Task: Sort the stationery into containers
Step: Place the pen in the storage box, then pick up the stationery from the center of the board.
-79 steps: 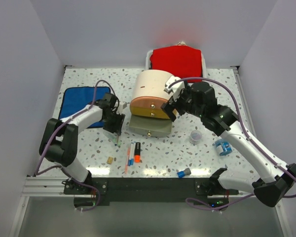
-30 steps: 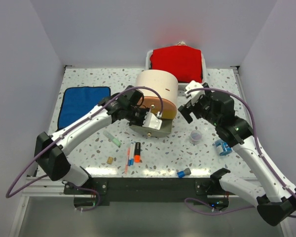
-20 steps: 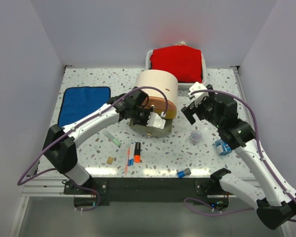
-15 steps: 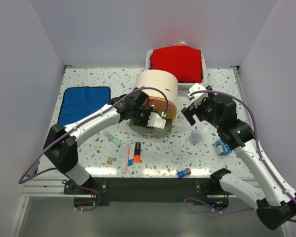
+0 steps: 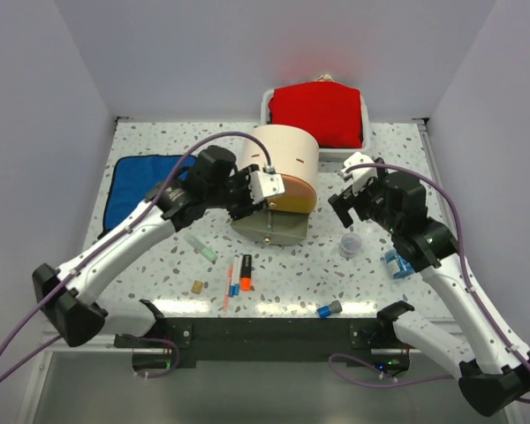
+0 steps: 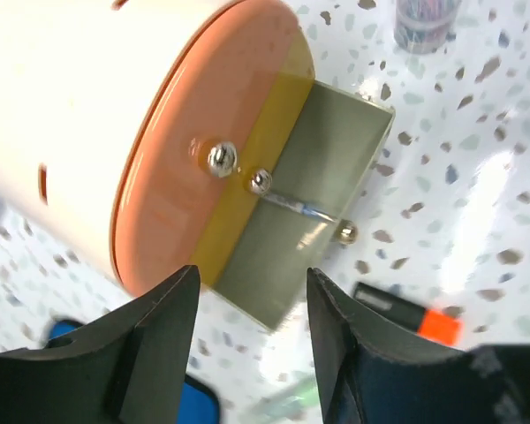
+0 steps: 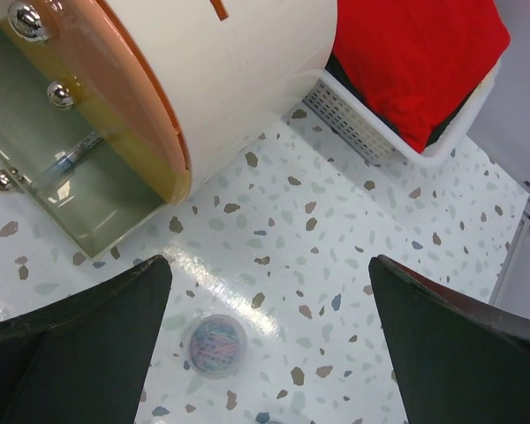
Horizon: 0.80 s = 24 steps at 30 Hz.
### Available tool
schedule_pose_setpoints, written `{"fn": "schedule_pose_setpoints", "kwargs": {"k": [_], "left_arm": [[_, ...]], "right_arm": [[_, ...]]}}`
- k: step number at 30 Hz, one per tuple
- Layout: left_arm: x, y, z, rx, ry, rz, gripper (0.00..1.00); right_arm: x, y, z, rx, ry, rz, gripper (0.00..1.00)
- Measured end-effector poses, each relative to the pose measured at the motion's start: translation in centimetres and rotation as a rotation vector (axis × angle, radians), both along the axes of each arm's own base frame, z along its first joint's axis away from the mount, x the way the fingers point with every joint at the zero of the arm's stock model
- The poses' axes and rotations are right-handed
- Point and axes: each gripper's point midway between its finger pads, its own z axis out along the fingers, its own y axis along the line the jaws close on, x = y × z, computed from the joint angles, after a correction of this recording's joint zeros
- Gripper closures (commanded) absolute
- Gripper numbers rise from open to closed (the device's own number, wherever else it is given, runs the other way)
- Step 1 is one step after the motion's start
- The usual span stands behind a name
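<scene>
The cream half-cylinder unit has its lowest grey drawer pulled open, with a thin clear pen lying in it. My left gripper is open and empty, hovering at the drawer's left side, as the left wrist view shows. My right gripper is open wide and empty, above the clear cup, which also shows in the right wrist view. On the table lie an orange marker, thin pens, a pale green pen, a tan eraser, a blue clip and a blue-grey cap piece.
A blue cloth lies at the left. A white tray with a red cloth stands behind the unit. White walls close in the table on three sides.
My left gripper has drawn back from the open drawer's front, upward. My right gripper has backed away from the unit to the right.
</scene>
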Motion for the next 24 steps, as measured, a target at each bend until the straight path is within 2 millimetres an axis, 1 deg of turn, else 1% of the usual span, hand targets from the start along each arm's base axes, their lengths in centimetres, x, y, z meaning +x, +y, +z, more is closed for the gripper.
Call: {"fn": "schedule_pose_setpoints", "kwargs": {"k": [2,3,4,6,8,9,10,11,12,13,14,17,21,24], "left_arm": [[-1.0,1.4,0.5,-0.078,0.069,0.127,0.43],[-1.4,2.5,0.0,-0.111,0.125,0.198,0.43],[-1.5,4.0,-1.1,-0.129,0.190,0.295,0.41],[-0.5,8.1,-4.2,-0.140,0.316,0.533,0.41],[0.8,13.1,-8.2,-0.126,0.450,0.808,0.39],[1.1,14.8,-9.8,-0.122,0.508,0.905,0.36],[1.1,16.8,-11.8,-0.109,0.578,1.014,0.34],[0.9,18.2,-13.4,-0.097,0.636,1.103,0.33],[0.6,18.9,-14.6,-0.091,0.689,1.167,0.30],[0.4,19.1,-15.4,-0.086,0.727,1.200,0.30],[0.3,19.0,-15.8,-0.086,0.747,1.215,0.29],[0.8,18.4,-16.2,-0.103,0.786,1.250,0.27],[2.0,18.2,-16.5,-0.122,0.799,1.308,0.24],[1.9,18.4,-17.6,-0.108,0.832,1.365,0.25]], "right_arm": [[-0.1,0.0,-0.4,0.010,0.011,-0.005,0.01],[-0.1,0.0,-0.6,0.014,0.021,-0.010,0.01],[-0.1,0.1,-0.8,0.017,0.028,-0.012,0.01],[0.0,0.2,-1.3,0.019,0.044,-0.016,0.01],[0.1,0.2,-1.5,0.018,0.053,-0.017,0.01],[0.1,0.2,-1.6,0.016,0.056,-0.017,0.01],[0.1,0.2,-1.7,0.013,0.062,-0.018,0.01],[0.1,0.2,-1.8,0.012,0.065,-0.018,0.01],[0.0,0.2,-1.9,0.011,0.068,-0.018,0.01],[0.0,0.2,-1.9,0.010,0.070,-0.018,0.01],[0.0,0.2,-1.9,0.010,0.071,-0.018,0.01],[0.0,0.2,-2.0,0.014,0.074,-0.021,0.01],[0.2,0.2,-2.3,0.010,0.085,-0.025,0.01],[0.4,0.2,-2.6,0.006,0.095,-0.028,0.01]]}}
